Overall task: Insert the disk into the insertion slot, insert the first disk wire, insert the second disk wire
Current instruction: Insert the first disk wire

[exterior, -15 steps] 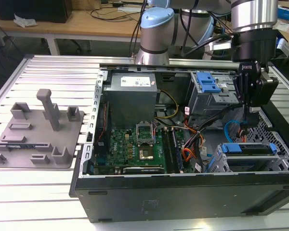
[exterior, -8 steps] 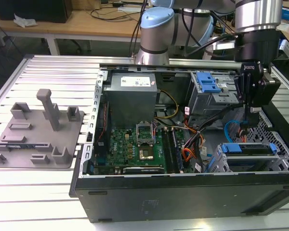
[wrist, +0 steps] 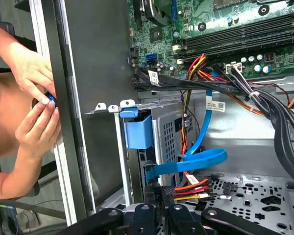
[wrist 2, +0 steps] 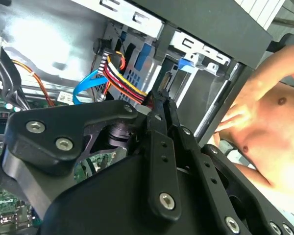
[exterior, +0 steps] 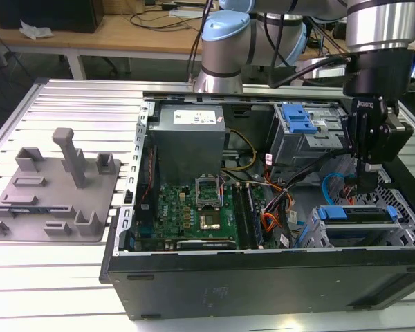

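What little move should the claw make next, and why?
Probably ease the plug straight into the back of the disk. The claw pinches that plug, with its coloured wires, close behind the disk, which already sits in the slot.

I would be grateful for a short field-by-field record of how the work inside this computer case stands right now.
gripper: shut on the connector of the multi-coloured wire, at the drive cage
disk: blue carrier sits in the insertion slot
blue wire: one end reaches the disk's rear
person's hands: outside the computer case
grey fixture plate: beside the case, at the exterior view's left
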